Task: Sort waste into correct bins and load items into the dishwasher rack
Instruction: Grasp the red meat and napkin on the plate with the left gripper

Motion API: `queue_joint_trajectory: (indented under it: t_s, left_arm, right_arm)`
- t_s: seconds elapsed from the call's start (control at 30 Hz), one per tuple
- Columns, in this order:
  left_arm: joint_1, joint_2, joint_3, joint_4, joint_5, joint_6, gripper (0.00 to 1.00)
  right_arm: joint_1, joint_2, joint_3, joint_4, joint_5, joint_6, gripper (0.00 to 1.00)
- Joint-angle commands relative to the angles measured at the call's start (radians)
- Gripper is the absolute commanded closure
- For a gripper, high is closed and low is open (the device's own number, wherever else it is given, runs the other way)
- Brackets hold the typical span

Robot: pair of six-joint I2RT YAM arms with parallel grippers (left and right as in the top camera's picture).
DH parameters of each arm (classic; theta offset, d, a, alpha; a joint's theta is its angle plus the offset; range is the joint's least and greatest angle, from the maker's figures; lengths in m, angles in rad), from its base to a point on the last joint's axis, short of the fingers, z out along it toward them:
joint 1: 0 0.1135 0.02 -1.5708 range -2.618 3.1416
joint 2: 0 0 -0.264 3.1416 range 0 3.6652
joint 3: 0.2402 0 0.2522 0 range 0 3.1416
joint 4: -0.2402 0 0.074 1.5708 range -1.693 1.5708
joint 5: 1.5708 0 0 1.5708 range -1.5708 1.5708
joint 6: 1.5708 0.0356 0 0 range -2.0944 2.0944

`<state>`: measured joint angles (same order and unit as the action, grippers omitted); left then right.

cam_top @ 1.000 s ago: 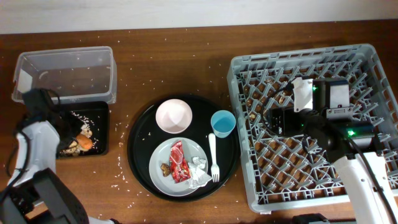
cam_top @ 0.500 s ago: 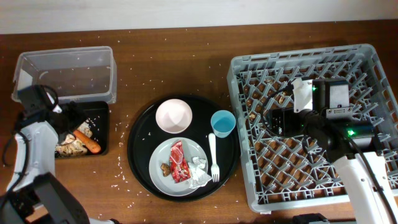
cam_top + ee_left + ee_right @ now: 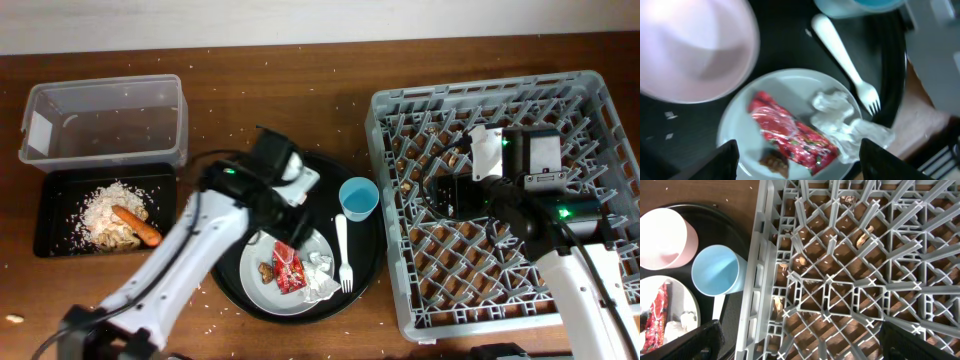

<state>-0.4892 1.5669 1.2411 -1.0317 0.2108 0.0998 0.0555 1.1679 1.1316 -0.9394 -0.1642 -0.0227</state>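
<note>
**Left jaws.** The jaws stand apart and hold nothing. They are positioned above the large round black tray [image 3: 368,262].
- Below and between the jaws lies the round grey plate [image 3: 735,130]. It carries the red shiny wrapper [image 3: 790,137], the crumpled white tissue [image 3: 842,122] and the small brown bits [image 3: 774,162].
- The small pink bowl [image 3: 690,45] sits ahead of the jaws toward the left-hand one, just beside the plate.
- The white plastic fork [image 3: 840,60] lies ahead toward the right-hand jaw, with its tines near the tissue.
- The light blue plastic cup [image 3: 358,198] stands upright beyond the fork handle.
- Well apart to the left of the jaws, the shallow black rectangular tray [image 3: 55,215] holds the orange carrot [image 3: 136,226] and the pale rice scraps [image 3: 105,200].
- The clear rectangular plastic tub [image 3: 110,125] stands just beside that tray, on its far side.

**Right jaws.** The jaws stand wide apart and hold nothing. They hang over the large square grey plastic rack [image 3: 840,280], near its left wall. The cup and the bowl are to the left of these jaws, outside the rack.

All items rest on the brown wooden surface [image 3: 300,100], which is scattered with pale specks.
</note>
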Motion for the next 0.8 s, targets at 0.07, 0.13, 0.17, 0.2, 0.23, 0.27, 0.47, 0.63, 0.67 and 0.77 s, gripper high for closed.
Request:
queue_joint_trajectory:
  t_s: [0.07, 0.13, 0.17, 0.2, 0.23, 0.27, 0.47, 0.63, 0.67, 0.77]
  left_arm:
    - [-0.124, 0.163, -0.048, -0.002, -0.033, 0.03, 0.23]
    - [-0.143, 0.212, -0.05, -0.015, -0.031, 0.03, 0.24]
    - [-0.153, 0.225, -0.05, -0.025, -0.031, 0.03, 0.23]
    - [-0.162, 0.238, -0.051, -0.032, -0.032, 0.03, 0.23]
    - [-0.166, 0.248, -0.057, -0.031, -0.034, 0.03, 0.23]
    - [-0.165, 0.256, -0.072, -0.027, -0.035, 0.03, 0.23]
    - [-0.165, 0.268, -0.144, 0.044, -0.109, 0.03, 0.19]
    - [-0.165, 0.269, -0.193, 0.174, -0.148, 0.03, 0.58]
    - [-0.165, 0.269, -0.193, 0.175, -0.148, 0.03, 0.71]
    - [-0.165, 0.269, -0.193, 0.175, -0.148, 0.029, 0.99]
  right_arm:
    - [-0.004, 0.0, 0.017, -0.011, -0.009, 0.004, 0.01]
    - [-0.003, 0.0, 0.017, -0.011, -0.009, 0.004, 0.01]
    - [-0.003, 0.0, 0.017, -0.011, -0.009, 0.004, 0.02]
    - [-0.003, 0.0, 0.017, -0.011, -0.009, 0.004, 0.01]
    - [-0.003, 0.0, 0.017, -0.011, -0.009, 0.004, 0.01]
    - [-0.003, 0.0, 0.017, -0.011, -0.009, 0.004, 0.01]
    - [-0.003, 0.0, 0.017, -0.012, -0.009, 0.005, 0.01]
    - [-0.003, 0.0, 0.017, -0.012, -0.009, 0.004, 0.01]
    - [-0.003, 0.0, 0.017, -0.012, -0.009, 0.004, 0.01]
    - [-0.004, 0.0, 0.017, -0.012, -0.009, 0.004, 0.01]
